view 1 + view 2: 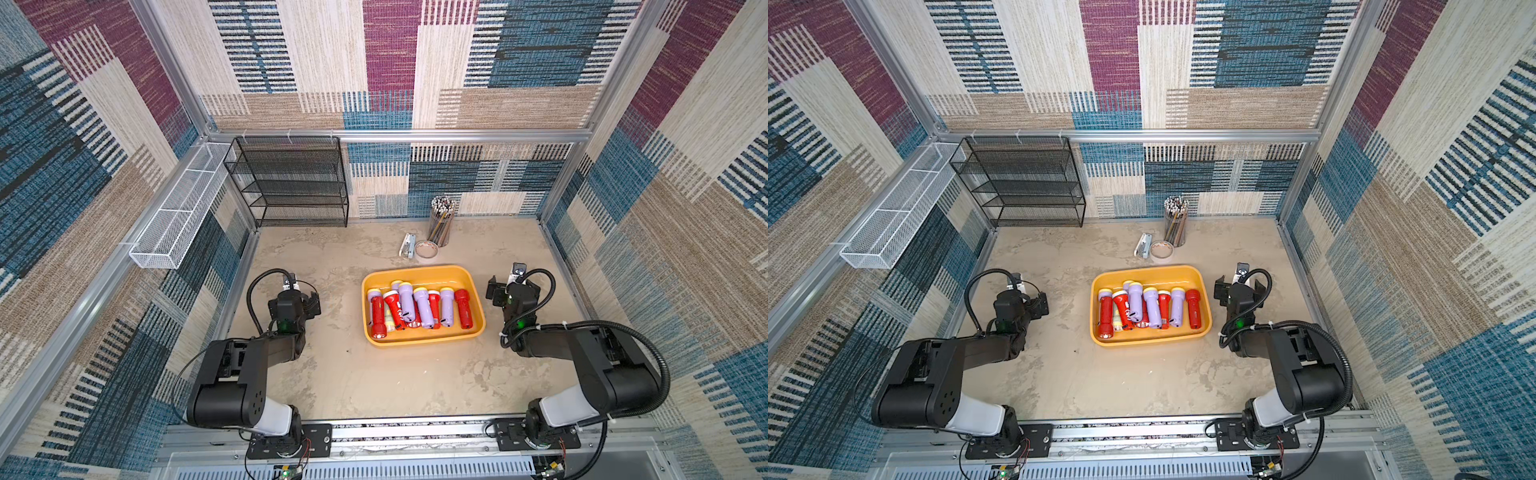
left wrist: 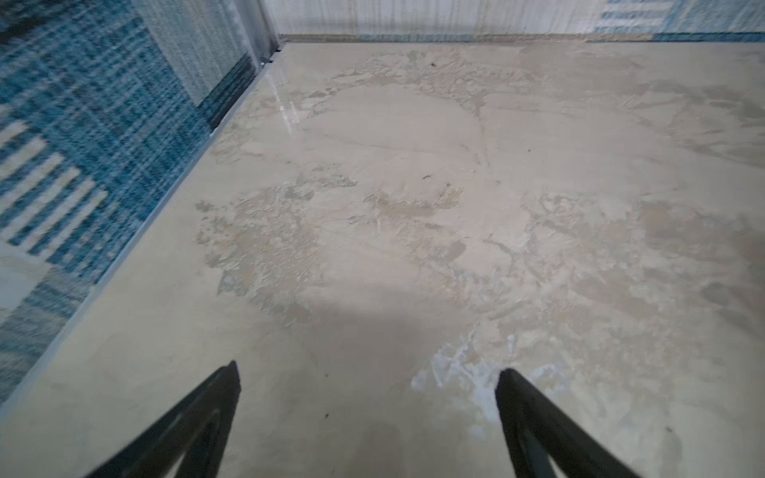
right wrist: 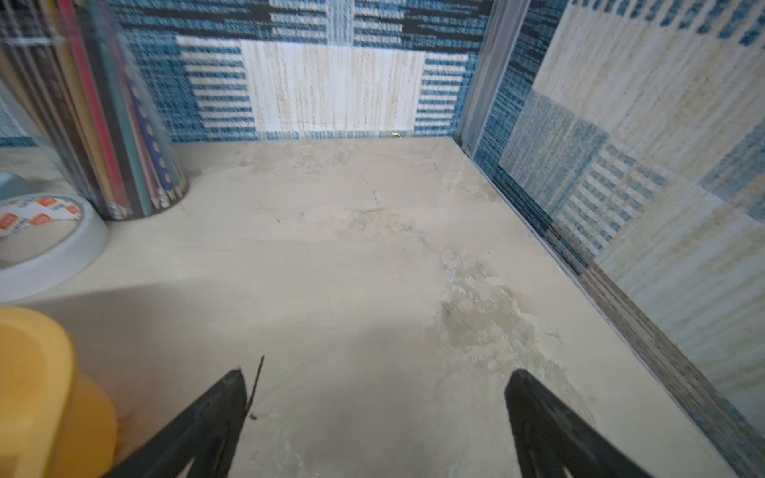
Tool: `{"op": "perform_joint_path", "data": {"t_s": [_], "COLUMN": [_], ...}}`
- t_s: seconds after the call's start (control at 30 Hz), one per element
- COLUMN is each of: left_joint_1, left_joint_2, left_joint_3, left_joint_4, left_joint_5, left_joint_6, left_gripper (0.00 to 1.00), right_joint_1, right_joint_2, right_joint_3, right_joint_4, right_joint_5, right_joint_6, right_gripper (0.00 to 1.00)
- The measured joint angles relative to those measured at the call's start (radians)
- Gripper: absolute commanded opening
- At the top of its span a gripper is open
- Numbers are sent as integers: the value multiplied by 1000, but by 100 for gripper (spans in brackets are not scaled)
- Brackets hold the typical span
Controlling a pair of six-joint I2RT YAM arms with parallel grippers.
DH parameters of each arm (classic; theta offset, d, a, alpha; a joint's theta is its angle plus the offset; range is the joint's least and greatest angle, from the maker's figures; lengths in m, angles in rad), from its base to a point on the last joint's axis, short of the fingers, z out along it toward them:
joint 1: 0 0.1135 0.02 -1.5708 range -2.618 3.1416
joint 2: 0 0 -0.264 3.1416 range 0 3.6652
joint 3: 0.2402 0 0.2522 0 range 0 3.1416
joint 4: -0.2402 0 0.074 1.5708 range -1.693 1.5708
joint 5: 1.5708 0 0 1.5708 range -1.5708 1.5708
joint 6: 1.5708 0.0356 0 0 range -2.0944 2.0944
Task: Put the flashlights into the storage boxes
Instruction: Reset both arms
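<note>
Both tools are spread wide with nothing between the fingers. The left tool (image 1: 312, 301) hangs over bare tabletop (image 1: 340, 374), and its wrist view (image 2: 368, 368) shows only mottled beige surface ahead, with a patterned wall off to one side. The right tool (image 1: 495, 293) is empty too, and past its fingers (image 3: 232, 397) there's just more tabletop running to the back corner.

The flashlights (image 1: 419, 309) that show are all lying in the tray (image 1: 424, 341), roughly ten of them, red and lilac, some with pale yellow heads, and a pale one half buried underneath. They're packed side by side, mostly pointing the same way, with a couple stacked on top of others. None are out on the tabletop in either top view.

The tray (image 1: 1150, 341) sits between the two tools. It's just beside the right tool, on its inner side, and its rounded yellow corner (image 3: 41, 393) fills the edge of the right wrist view next to one finger. It's well apart from the left tool.

Ahead of the right tool and past the tray there's a tape roll (image 3: 49, 256) and a clear pencil cup (image 3: 103, 124), touching or nearly so. Far ahead of the left tool a black rack (image 1: 291, 183) stands against the back wall, and a white basket (image 1: 178, 208) hangs on the side wall.
</note>
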Motion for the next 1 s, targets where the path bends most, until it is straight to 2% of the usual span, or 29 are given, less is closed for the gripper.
{"op": "perform_joint_path", "data": {"t_s": [0.2, 0.57, 0.7, 1.0], "left_joint_1": [6, 34, 36, 36], "left_joint_2": [6, 11, 11, 12], "left_joint_3": [0, 28, 29, 32], "left_joint_4": [53, 46, 45, 41], "left_joint_5": [38, 133, 145, 159], "left_joint_6": [5, 11, 11, 11], "left_gripper": [99, 98, 98, 98], "right_joint_1": [-33, -62, -87, -105], "right_joint_2": [0, -37, 0, 9], "right_joint_3": [-49, -180, -193, -190], "right_joint_4": [116, 320, 383, 402], "right_joint_5": [-85, -249, -313, -375], "right_joint_6": [-3, -22, -25, -24], "right_gripper": [100, 100, 100, 100]}}
